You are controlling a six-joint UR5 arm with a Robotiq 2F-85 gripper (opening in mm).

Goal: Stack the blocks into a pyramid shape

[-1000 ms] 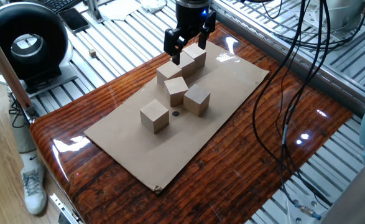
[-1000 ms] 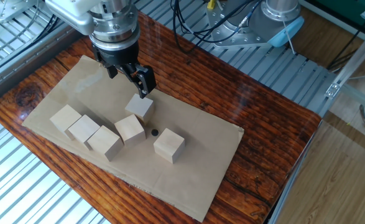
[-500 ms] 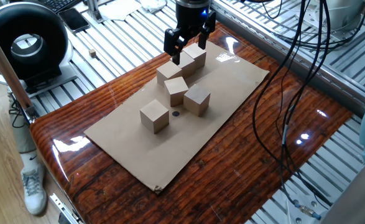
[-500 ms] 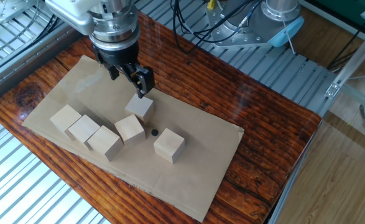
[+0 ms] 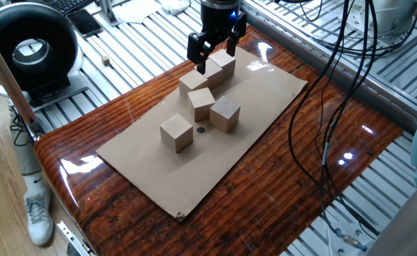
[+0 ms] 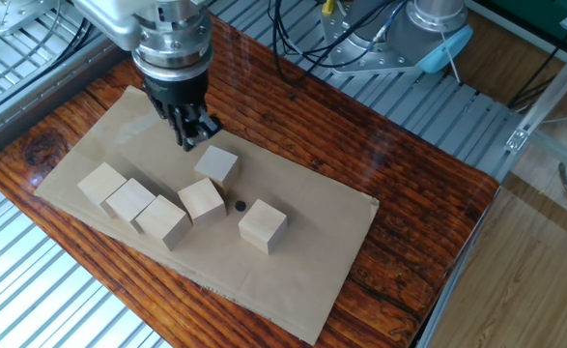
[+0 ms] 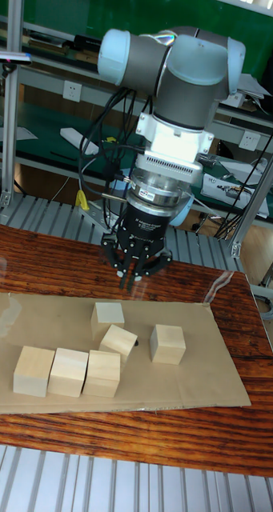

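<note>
Several tan wooden blocks lie flat on a brown cardboard sheet (image 5: 265, 107), none stacked. Three stand side by side in a row (image 6: 130, 200). A tilted block (image 6: 203, 198) touches the row's end. Another block (image 6: 215, 164) sits behind it, and one (image 6: 262, 224) stands apart to the right. My gripper (image 5: 214, 48) hangs above the sheet near the row's far end, touching nothing. It shows open and empty in one fixed view. In the other fixed view the gripper (image 6: 194, 133) hovers just up-left of the rear block, its fingers overlapping. The tall view's gripper (image 7: 134, 276) hangs above a block (image 7: 108, 314).
A small black dot (image 6: 237, 205) marks the cardboard between the blocks. A round black device (image 5: 30, 50) stands off the table's left corner. Black cables (image 5: 329, 107) hang over the right side. The glossy wood table (image 5: 322, 163) is ringed by metal slats.
In the other fixed view the gripper has closed, so its two fingers now appear close together. The blocks have not moved.
</note>
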